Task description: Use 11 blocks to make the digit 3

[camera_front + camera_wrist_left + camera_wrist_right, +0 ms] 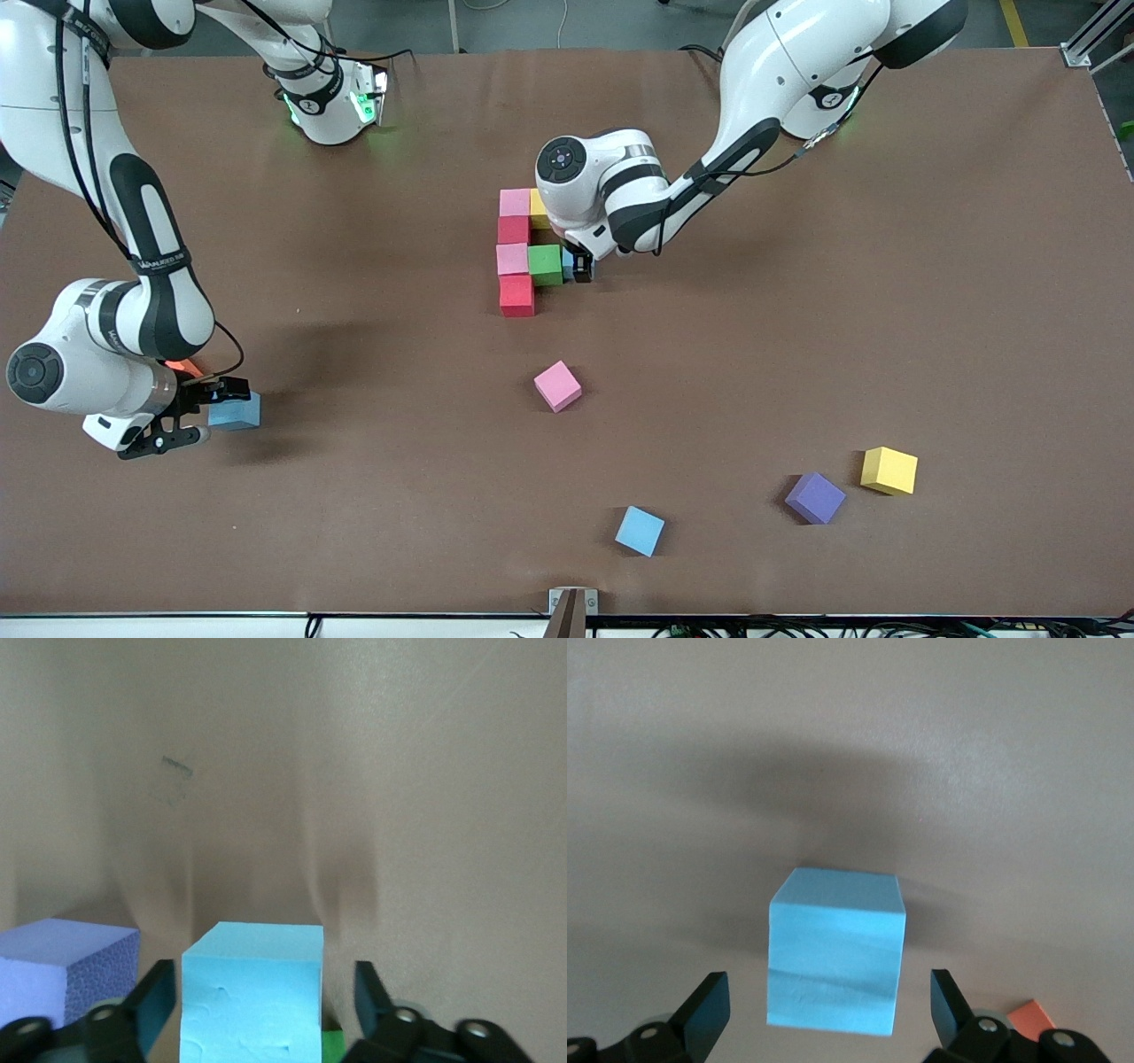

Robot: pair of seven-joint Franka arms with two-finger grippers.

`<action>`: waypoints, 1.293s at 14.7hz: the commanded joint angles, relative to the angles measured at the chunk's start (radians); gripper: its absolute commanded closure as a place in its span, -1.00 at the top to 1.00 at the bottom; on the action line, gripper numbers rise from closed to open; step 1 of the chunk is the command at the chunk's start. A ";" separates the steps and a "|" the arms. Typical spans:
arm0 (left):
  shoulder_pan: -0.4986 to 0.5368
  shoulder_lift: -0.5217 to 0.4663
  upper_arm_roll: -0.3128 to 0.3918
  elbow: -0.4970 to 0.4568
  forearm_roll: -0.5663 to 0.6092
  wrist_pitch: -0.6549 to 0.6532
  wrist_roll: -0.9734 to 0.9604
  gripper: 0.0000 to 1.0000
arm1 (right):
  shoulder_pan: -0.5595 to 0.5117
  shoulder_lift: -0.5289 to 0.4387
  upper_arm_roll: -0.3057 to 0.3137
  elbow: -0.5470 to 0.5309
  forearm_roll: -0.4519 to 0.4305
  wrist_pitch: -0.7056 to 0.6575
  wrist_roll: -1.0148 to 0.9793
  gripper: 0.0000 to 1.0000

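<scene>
The partly built digit 3 stands mid-table: pink (514, 202), yellow (539, 208), red (513, 229), pink (512, 259), green (544, 264) and red (516, 295) blocks. A blue block (252, 992) rests beside the green one (330, 1047), and my left gripper (264, 992) is open round it with gaps on both sides. A purple block (66, 970) sits close by. My right gripper (828, 1001) is open above a second blue block (837, 948), toward the right arm's end (236, 413).
Loose blocks lie nearer the front camera: pink (557, 385), blue (640, 530), purple (815, 497) and yellow (889, 470). An orange cube (1032, 1019) lies right beside the right gripper, under that arm's wrist (186, 366).
</scene>
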 commanded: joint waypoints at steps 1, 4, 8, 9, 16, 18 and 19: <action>-0.015 -0.035 -0.030 -0.009 0.066 -0.073 -0.264 1.00 | -0.005 0.021 0.007 0.024 -0.009 0.010 -0.016 1.00; 0.008 -0.069 -0.082 -0.004 0.066 -0.153 -0.122 1.00 | -0.005 0.032 0.006 0.024 -0.009 0.031 -0.016 1.00; 0.068 -0.083 -0.078 0.031 0.096 -0.148 0.157 1.00 | 0.001 0.049 0.006 0.025 -0.016 0.054 -0.017 1.00; 0.092 -0.074 -0.076 0.062 0.130 -0.145 0.223 1.00 | 0.001 0.055 0.006 0.025 -0.020 0.060 -0.017 1.00; 0.155 -0.013 0.064 0.185 0.298 0.054 0.610 1.00 | -0.003 0.077 0.004 0.022 -0.017 0.119 -0.094 0.06; 0.201 -0.011 0.109 0.206 0.288 0.095 0.670 1.00 | 0.014 0.066 0.006 0.025 -0.019 0.105 -0.077 -0.13; 0.249 -0.010 0.108 0.206 0.288 0.111 0.707 1.00 | 0.029 0.060 0.006 0.025 -0.008 0.103 -0.045 -0.15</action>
